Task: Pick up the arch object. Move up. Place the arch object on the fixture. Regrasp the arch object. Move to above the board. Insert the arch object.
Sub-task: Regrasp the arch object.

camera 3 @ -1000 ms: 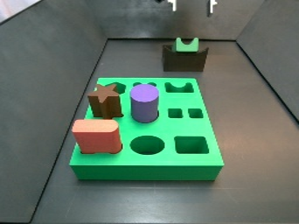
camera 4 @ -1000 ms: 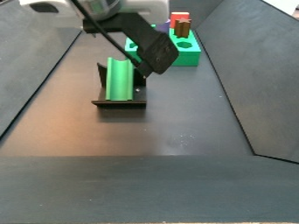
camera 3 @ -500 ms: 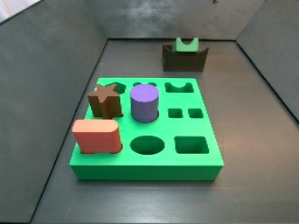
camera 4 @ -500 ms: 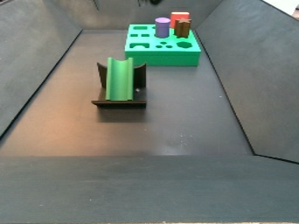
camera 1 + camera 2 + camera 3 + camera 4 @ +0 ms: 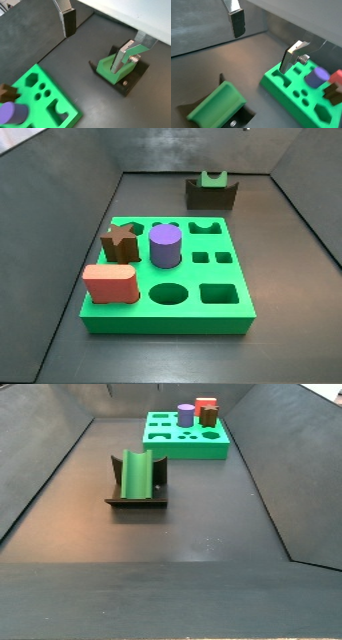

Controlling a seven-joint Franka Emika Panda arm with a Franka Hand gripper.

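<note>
board [image 5: 167,278]: matt green plastic | fixture [image 5: 136,501]: matt dark | tool [image 5: 97,37] fingers [image 5: 121,57]: silver metal

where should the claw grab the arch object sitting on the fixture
Probably from above, across its long flat sides: the arch object lies lengthwise in the fixture dip, its upper part standing clear of the walls. The claw is open, above the floor, holding nothing, and out of frame in both side views.

My gripper [image 5: 100,37] hangs high, fingers [image 5: 69,20] spread apart with nothing between them. Below me the arch object [image 5: 115,70] lies uncovered on the fixture [image 5: 133,82]; the board [image 5: 43,97] with its pegs sits apart.
</note>
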